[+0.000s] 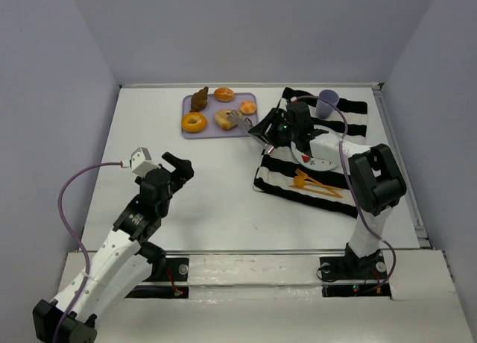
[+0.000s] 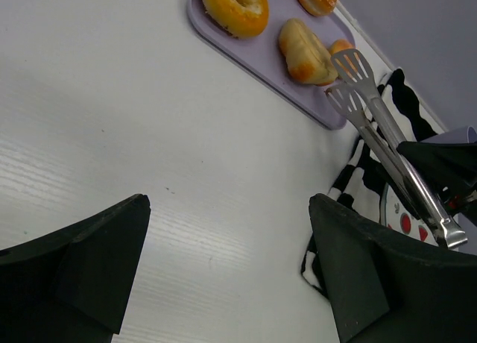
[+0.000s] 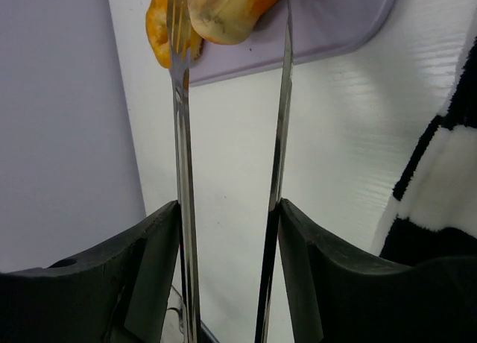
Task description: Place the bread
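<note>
R gripper (image 3: pixel 229 205) clamps the tongs (image 3: pixel 181 134) by their arms, squeeze loose, so the tips stand apart. Bread (image 3: pixel 231 11) sits between the tips at top of the R wrist view, on the tray (image 2: pixel 257 56), upper middle of the top view. L gripper (image 2: pixel 227 209) wide, holding nothing, lower left there. Step: nip the bread. Get both tips onto its flanks, close slow & even, just enough not to dent it, lift straight up clear of the doughnut (image 2: pixel 235 4), then prob. over to the plate (image 2: pixel 389 212)
</note>
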### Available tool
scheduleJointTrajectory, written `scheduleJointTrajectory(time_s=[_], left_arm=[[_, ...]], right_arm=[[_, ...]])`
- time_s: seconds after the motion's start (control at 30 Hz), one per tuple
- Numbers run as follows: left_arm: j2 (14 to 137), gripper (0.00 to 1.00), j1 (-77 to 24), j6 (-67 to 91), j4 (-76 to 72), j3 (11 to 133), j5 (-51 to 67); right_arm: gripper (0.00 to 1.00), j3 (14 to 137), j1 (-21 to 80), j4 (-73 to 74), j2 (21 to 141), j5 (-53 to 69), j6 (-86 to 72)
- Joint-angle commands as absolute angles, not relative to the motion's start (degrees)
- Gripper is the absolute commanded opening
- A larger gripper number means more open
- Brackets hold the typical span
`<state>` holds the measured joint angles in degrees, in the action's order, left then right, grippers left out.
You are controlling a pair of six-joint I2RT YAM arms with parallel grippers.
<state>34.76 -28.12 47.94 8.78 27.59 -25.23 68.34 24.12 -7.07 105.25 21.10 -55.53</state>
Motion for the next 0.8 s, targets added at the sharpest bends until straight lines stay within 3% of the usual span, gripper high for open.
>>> scheduleJointTrajectory(time_s=[0.0,0.4,0.77], left_arm=[[34.5,0.99,-28.2,47.2,6.5,26.9,-26.1],[34.0,0.99,-28.2,47.1,6.2,26.5,-26.5],[34.4,0.99,-28.2,47.1,5.5,26.3,-26.5]], right_arm=[[0.59,72.7,24.5,-13.4,108.4,24.0,-63.4],[0.61,76.9,24.5,-17.3,115.6,26.7,-72.5],[0.42,78.4,24.5,-23.4,118.7,32.8,-76.2]])
